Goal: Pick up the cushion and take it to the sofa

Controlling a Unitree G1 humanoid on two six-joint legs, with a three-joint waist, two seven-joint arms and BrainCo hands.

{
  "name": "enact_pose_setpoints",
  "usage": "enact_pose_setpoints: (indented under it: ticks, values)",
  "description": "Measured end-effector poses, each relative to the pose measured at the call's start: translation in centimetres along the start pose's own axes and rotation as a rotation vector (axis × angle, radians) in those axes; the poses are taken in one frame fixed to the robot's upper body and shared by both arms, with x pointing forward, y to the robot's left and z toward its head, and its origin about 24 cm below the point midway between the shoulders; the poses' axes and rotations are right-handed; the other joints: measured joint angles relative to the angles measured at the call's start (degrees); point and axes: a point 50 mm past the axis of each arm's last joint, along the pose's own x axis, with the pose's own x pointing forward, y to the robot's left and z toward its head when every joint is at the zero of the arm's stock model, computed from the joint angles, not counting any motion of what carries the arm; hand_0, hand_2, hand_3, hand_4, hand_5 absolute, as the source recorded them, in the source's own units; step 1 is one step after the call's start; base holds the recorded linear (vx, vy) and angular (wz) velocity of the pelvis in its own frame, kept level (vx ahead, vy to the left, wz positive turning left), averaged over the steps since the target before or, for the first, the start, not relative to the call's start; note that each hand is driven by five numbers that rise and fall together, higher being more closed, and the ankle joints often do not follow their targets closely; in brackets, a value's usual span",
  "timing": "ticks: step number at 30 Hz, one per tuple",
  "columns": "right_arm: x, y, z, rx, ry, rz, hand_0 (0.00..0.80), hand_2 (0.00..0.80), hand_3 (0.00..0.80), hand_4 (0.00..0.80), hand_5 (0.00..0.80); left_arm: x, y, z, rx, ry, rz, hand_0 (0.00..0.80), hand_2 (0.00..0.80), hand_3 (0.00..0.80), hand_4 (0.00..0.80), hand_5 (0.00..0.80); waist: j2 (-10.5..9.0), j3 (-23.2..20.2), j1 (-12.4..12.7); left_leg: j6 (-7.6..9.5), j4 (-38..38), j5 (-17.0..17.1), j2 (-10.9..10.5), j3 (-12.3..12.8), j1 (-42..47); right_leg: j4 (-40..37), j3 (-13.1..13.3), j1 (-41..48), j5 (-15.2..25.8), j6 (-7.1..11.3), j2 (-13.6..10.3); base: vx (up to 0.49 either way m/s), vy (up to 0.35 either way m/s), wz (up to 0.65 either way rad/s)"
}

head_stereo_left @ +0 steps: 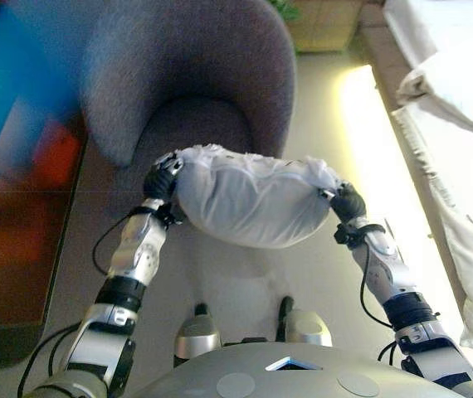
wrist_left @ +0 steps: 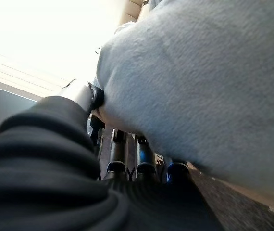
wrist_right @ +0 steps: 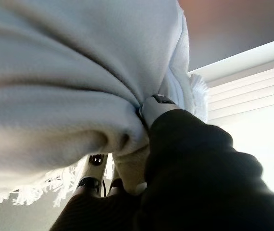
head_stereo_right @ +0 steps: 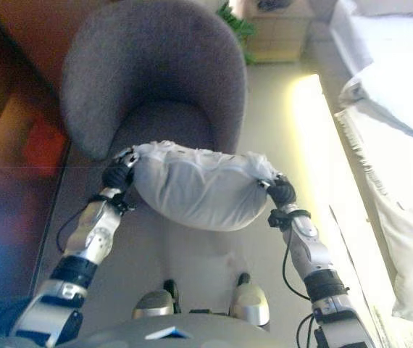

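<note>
A white fringed cushion [head_stereo_left: 253,197] hangs in the air between my two hands, in front of a grey armchair [head_stereo_left: 191,75]. My left hand [head_stereo_left: 162,178] grips the cushion's left end and my right hand [head_stereo_left: 346,203] grips its right end. In the left wrist view the fingers [wrist_left: 142,163] run under the cushion [wrist_left: 204,82] and the thumb presses into its side. In the right wrist view the thumb [wrist_right: 154,108] digs into the cloth [wrist_right: 69,77] with the fingers below. The cushion also shows in the right eye view [head_stereo_right: 195,187].
The grey armchair [head_stereo_right: 156,72] stands straight ahead, its seat just beyond the cushion. A white-covered sofa or bed [head_stereo_left: 460,124] runs along the right. A dark reddish low table [head_stereo_left: 21,215] lies on the left. A wooden cabinet [head_stereo_right: 279,32] stands at the far back.
</note>
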Motion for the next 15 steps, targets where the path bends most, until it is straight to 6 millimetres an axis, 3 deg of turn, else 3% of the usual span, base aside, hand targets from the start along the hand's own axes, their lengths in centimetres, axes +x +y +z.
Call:
enact_pose_setpoints:
  ticks: [5,8,9,10,15]
  values:
    - [-0.2,-0.3,-0.3,-0.010,0.028,-0.006,0.800,0.800,0.800,0.800,0.800,-0.5,0.2,-0.9,-0.007,0.047,-0.011,0.800,0.800,0.800,0.800,0.800,-0.56,-0.69,0.04,0.07,3.27,-0.35,1.17,-0.71,-0.13,1.60,0.50,-0.12,-1.41,-1.17,0.63,0.054,-0.121,-0.06]
    - [-0.3,-0.3,-0.5,-0.015,0.052,-0.001,0.800,0.800,0.800,0.800,0.800,-1.3,0.8,-1.8,-0.011,0.077,0.006,0.800,0.800,0.800,0.800,0.800,-1.21,-0.66,1.31,0.03,12.88,-0.58,1.90,-4.60,-2.99,3.10,2.31,-0.07,-2.56,-2.12,-0.26,0.045,0.100,-0.35]
    - [-0.3,-0.3,-0.5,-0.018,0.053,0.000,0.800,0.800,0.800,0.800,0.800,-1.4,0.8,-1.9,-0.012,0.080,0.007,0.800,0.800,0.800,0.800,0.800,-1.19,-0.66,1.45,0.01,13.89,-0.56,2.01,-4.80,-3.22,3.23,2.50,-0.09,-2.51,-2.19,-0.35,0.087,0.244,-0.34]
    - [-0.3,-0.4,-0.5,-0.042,0.058,0.003,0.800,0.800,0.800,0.800,0.800,-1.7,1.0,-2.2,-0.013,0.093,0.011,0.800,0.800,0.800,0.800,0.800,-1.21,-0.71,1.50,-0.38,16.81,-1.34,2.95,-6.31,-5.08,3.63,2.42,-0.03,-2.53,-2.50,-0.76,0.110,0.290,-0.21]
    - [-0.8,-2.0,0.4,-0.124,0.071,-0.016,0.800,0.800,0.800,0.800,0.800,-1.7,0.0,-2.9,-0.018,0.115,-0.030,0.800,0.800,0.800,0.800,0.800,0.98,-1.61,-0.33,-0.17,9.21,-0.51,8.43,-9.85,-6.56,8.33,3.34,-4.44,-3.74,-0.90,-2.41,0.109,0.332,-0.17]
